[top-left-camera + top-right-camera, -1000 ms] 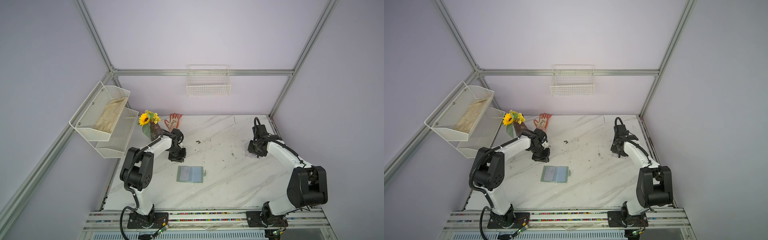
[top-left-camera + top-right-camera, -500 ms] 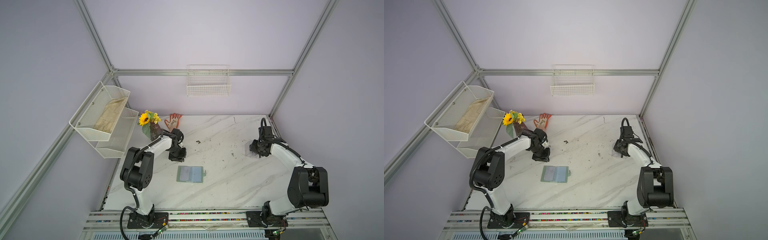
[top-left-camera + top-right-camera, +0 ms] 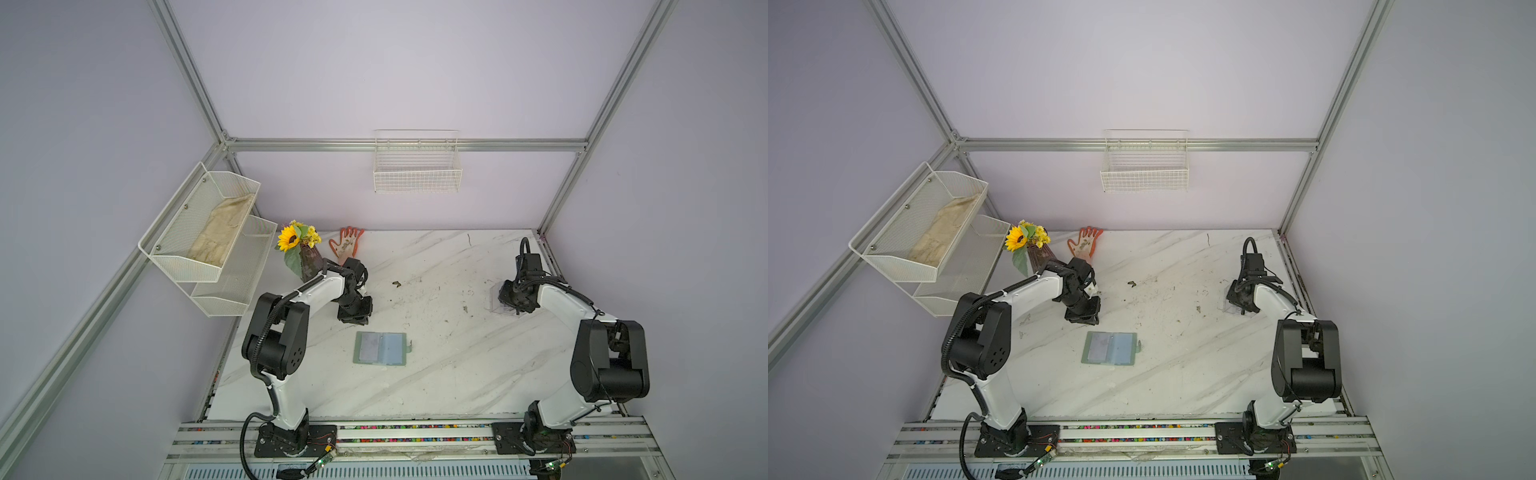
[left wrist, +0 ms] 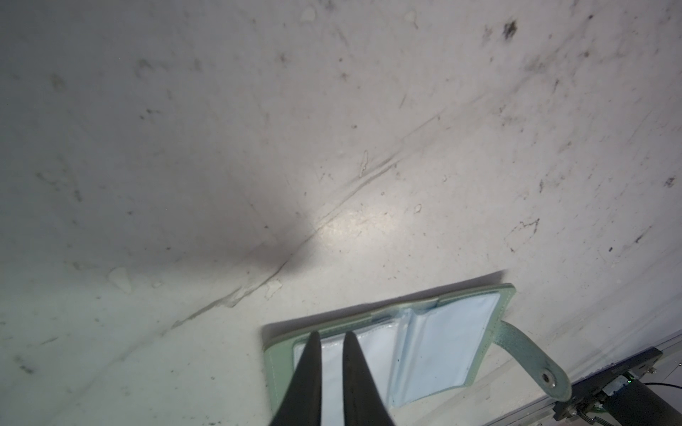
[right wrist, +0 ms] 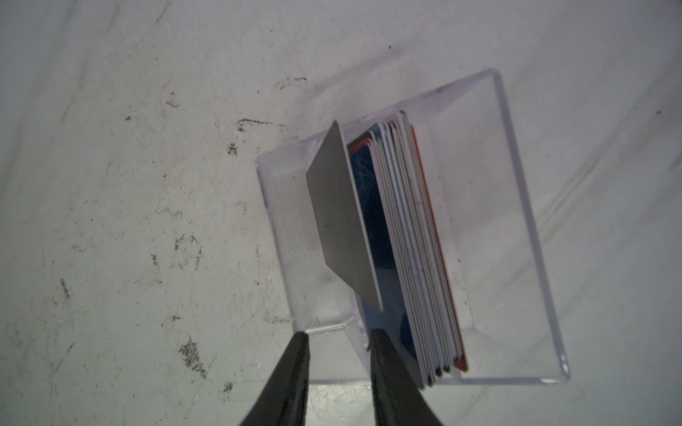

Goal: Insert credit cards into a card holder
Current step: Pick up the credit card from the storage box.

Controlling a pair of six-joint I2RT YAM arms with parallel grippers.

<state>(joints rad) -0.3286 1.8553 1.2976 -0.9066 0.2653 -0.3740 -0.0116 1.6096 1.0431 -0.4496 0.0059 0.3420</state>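
Scuffed marble-look table (image 3: 457, 374), clear glossy plastic box (image 5: 516, 184) — card holder (image 4: 424, 350) matt, stitched, leather-like.

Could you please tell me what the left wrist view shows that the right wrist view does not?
Only the left wrist view: the open green card holder lying flat, pale blue sleeves up, snap tab sticking out, and the left end effector, fingers narrowly apart, empty.
Only the right wrist view: a clear box holding cards on edge, one grey card leaning away from the stack, and the right end effector, open, near the box.
Both: the scuffed marble table.
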